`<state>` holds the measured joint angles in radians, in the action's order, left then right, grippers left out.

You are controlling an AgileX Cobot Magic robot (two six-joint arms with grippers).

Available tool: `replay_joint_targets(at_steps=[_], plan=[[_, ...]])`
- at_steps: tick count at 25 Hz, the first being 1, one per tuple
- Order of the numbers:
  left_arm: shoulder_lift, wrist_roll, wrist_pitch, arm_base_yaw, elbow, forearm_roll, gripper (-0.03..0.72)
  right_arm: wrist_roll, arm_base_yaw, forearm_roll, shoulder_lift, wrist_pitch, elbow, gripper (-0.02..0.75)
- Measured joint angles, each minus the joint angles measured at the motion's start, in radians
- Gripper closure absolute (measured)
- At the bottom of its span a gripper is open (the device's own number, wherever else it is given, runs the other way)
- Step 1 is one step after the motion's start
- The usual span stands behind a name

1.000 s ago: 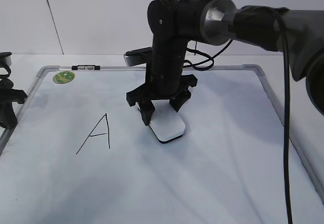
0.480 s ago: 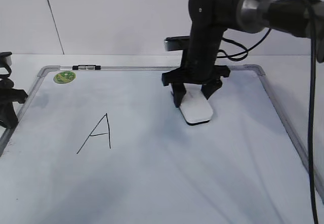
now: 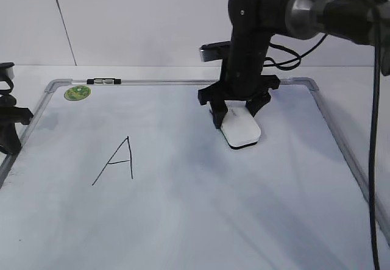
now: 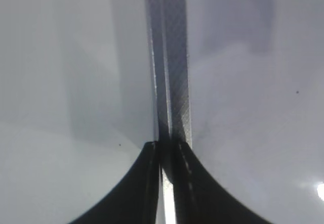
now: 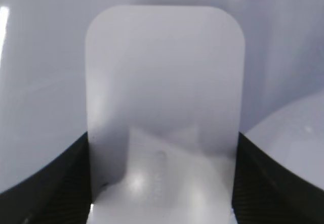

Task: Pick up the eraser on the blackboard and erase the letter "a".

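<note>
**Gripping the eraser on the board's upper right**

Clamped between the black fingers of the right gripper (image 3: 236, 113), the eraser (image 3: 241, 130) sits flat on the blackboard (image 3: 201, 209), toward its upper right part. In the exterior view the arm comes down from the top right, and the white rounded block projects forward and slightly right from under the fingertips, its dark underside showing as a thin edge against the board. The right wrist view confirms the hold: the eraser (image 5: 164, 107) fills the middle of the picture, with a dark finger pressed against each of its long sides at the bottom corners.

No lowercase "a" is visible anywhere on the board. An angular uppercase "A" (image 3: 117, 161) stands on the left half, well apart from the eraser.

The left gripper (image 3: 7, 124) rests at the far left edge of the board; in the left wrist view its two fingers (image 4: 147, 183) lie together, almost touching, directly over the grey metal frame strip (image 4: 169, 57).

The board is white with a silver-grey frame and rounded grey corners. A small round green sticker (image 3: 77, 92) lies near its upper left corner. The board lies on a pale tabletop (image 3: 341, 75), with a plain white wall (image 3: 122, 20) behind it.
</note>
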<state>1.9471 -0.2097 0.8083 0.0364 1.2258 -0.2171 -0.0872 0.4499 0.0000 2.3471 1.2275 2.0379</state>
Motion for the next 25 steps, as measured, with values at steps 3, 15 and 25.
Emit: replay_joint_targets(at_steps=[3, 15, 25], plan=[[0.0, 0.0, 0.0, 0.0, 0.0, 0.0, 0.636, 0.013, 0.073, 0.005, 0.0, -0.002, 0.0, 0.17], [0.0, 0.0, 0.0, 0.0, 0.002, -0.002, 0.635, 0.044, 0.116, -0.011, -0.063, 0.0, -0.016, 0.17], [0.0, 0.0, 0.0, 0.0, 0.002, 0.0, 0.632, 0.042, 0.1, -0.048, -0.241, 0.004, -0.057, 0.17]])
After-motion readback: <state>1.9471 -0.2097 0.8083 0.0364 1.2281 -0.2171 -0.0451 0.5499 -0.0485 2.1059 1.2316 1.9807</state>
